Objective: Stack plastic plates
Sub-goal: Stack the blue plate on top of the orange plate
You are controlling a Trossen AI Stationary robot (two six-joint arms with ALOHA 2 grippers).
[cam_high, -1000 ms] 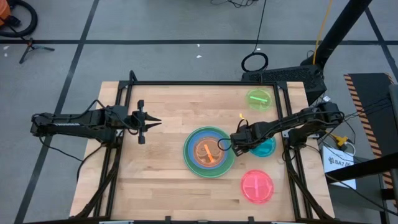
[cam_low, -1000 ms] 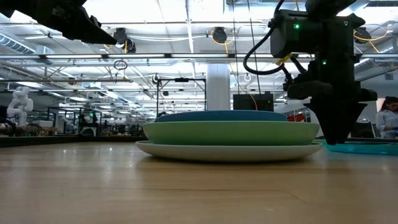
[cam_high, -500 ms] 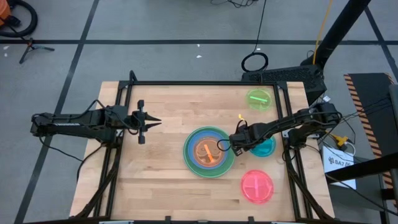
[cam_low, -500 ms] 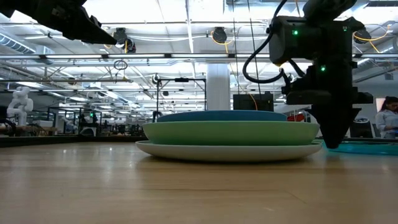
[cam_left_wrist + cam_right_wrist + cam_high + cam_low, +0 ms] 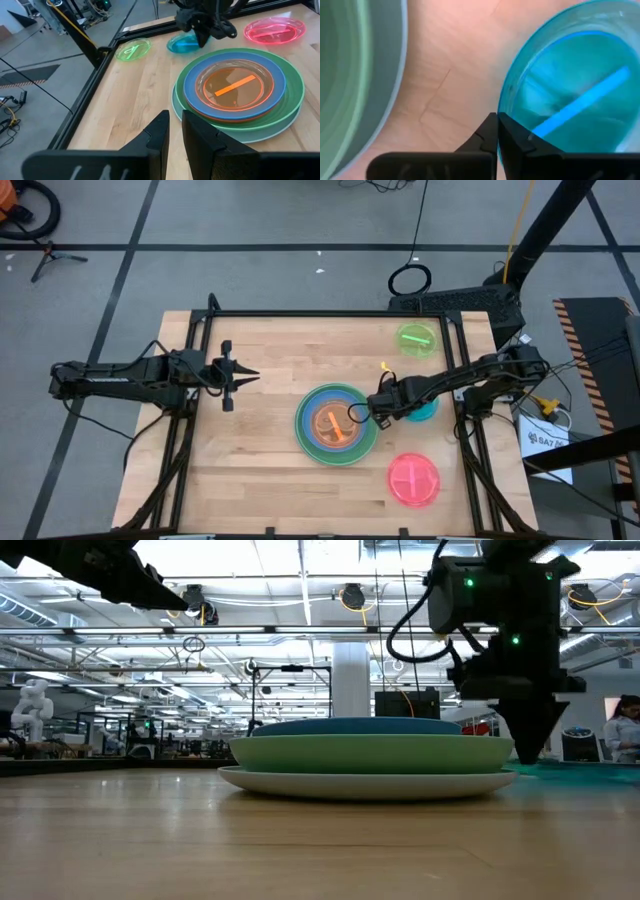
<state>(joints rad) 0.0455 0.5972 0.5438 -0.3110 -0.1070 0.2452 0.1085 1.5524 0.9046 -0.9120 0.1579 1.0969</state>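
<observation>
A stack of plastic plates [image 5: 335, 423] stands mid-table: a pale large plate at the bottom, then green, then blue, with an orange one [image 5: 234, 87] on top. A teal plate [image 5: 428, 410] lies just right of the stack, and my right gripper [image 5: 383, 404] points down, shut on its rim. A lime plate [image 5: 417, 338] lies at the far right and a pink plate [image 5: 413, 478] at the near right. My left gripper [image 5: 236, 375] hovers over the table's left part, a narrow gap between its fingers and nothing in it. My right gripper pinches the teal plate's rim [image 5: 503, 107] between its two fingers, on the side that faces the stack. One finger is outside the rim and one [image 5: 517, 137] is over the plate's inside. The fingers come from above. Whether the plate is off the table, I cannot tell.
Bare wood lies left of and in front of the stack. A black frame [image 5: 300, 314] runs round the tabletop's edges. In the low view, a person [image 5: 622, 730] shows far off in the room behind the table.
My right gripper has shut its fingers on the teal plate's rim while staying beside the stack. The stack, the lime plate and the pink plate have kept their places.
</observation>
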